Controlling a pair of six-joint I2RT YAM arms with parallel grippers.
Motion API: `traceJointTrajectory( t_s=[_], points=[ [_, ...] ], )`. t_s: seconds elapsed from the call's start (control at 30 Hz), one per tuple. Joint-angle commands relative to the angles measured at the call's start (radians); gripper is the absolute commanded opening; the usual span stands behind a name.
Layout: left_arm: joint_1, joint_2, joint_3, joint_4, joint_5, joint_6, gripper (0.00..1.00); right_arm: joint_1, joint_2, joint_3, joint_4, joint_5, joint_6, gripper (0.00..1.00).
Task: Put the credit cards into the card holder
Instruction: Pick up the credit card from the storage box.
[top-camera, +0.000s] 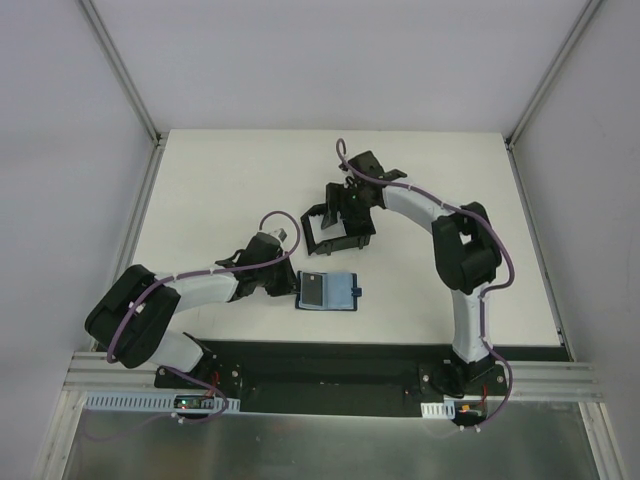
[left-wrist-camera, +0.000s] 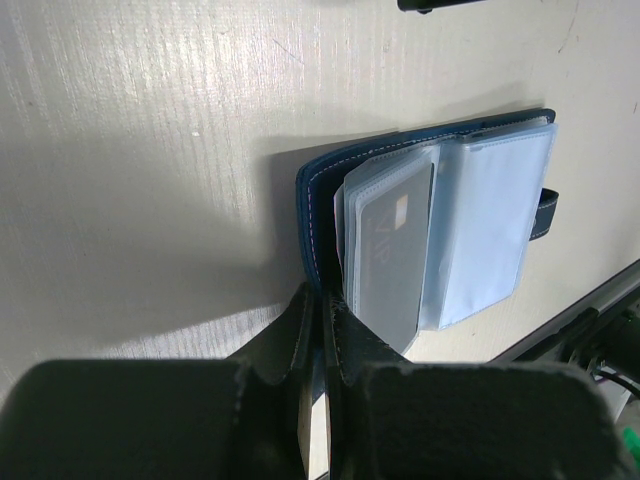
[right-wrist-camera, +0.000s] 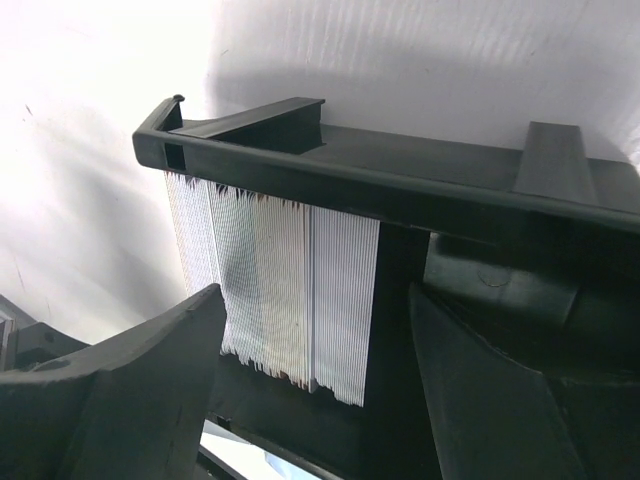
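The left tool (top-camera: 288, 281) lies low on the white tabletop (top-camera: 220, 190), just beside the left edge of the card holder (top-camera: 340, 292). In the left wrist view its fingers (left-wrist-camera: 270, 350) are clenched, with only a thin slit between them, and their tips meet on the near edge of the holder's dark blue cover. The card holder (left-wrist-camera: 480, 230) lies open and flat near the middle of the tabletop. Its clear pockets fan upward and its snap tab (left-wrist-camera: 545, 213) sticks out on the far right side. A grey card (left-wrist-camera: 385, 250) sits in the left-hand pocket, slightly askew, with its lower corner poking past the sleeve.

Further back and a little right stands the black tray (top-camera: 335, 240), with the right tool (top-camera: 345, 205) over it. From the right wrist, that tool (right-wrist-camera: 315, 295) is released. Its two fingers (right-wrist-camera: 130, 380) spread wide on either side of the pale credit cards (right-wrist-camera: 280, 290), which stand on edge against the tray's wall (right-wrist-camera: 400, 190), and neither finger touches them
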Motion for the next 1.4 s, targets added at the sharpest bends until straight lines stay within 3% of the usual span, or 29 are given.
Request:
traceJointTrajectory(
  t_s=[0.0,0.43,0.67,0.73,1.37],
  points=[
    [0.012,0.037,-0.013,-0.119,-0.035,0.048,0.0,-0.005,0.0,0.029,0.031,-0.078,0.02,0.76],
    [0.012,0.04,-0.006,-0.119,-0.033,0.049,0.0,-0.048,-0.079,-0.034,0.102,-0.143,0.071,0.57],
    [0.012,0.053,-0.004,-0.119,-0.027,0.051,0.0,-0.055,-0.078,-0.049,0.097,-0.125,0.071,0.35],
    [0.012,0.053,-0.004,-0.119,-0.027,0.051,0.0,-0.056,-0.076,-0.05,0.094,-0.123,0.069,0.23],
    [0.012,0.065,-0.002,-0.119,-0.029,0.052,0.0,-0.094,-0.098,-0.069,0.096,-0.108,0.063,0.1]
  ],
)
